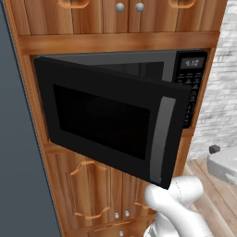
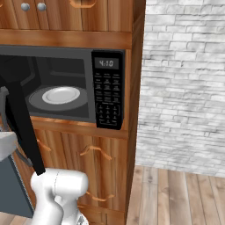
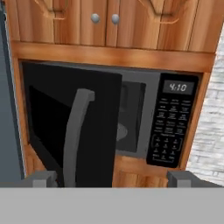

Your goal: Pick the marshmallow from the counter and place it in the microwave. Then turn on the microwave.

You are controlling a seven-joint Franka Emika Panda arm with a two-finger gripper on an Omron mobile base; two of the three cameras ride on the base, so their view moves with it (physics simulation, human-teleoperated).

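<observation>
Wooden cabinets [image 1: 92, 194] with round knobs [image 3: 95, 18] — beside a white brick wall [image 2: 184, 88], plank floor [image 2: 176, 197].

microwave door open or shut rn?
Open, partway. The microwave door swings out from the microwave, its handle toward the camera, and the turntable plate shows inside.

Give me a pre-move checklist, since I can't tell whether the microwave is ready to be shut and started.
1. Microwave door shut: not ok, it stands partly open.
2. Marshmallow on the plate inside: cannot tell, no lump stands out on the pale plate.
3. Tool free: ok, fingers spread wide with nothing between them.
4. Handle within line of the tool: ok, it rises just ahead between the fingertips.
5. Keypad unobstructed: ok, display lit.
</observation>
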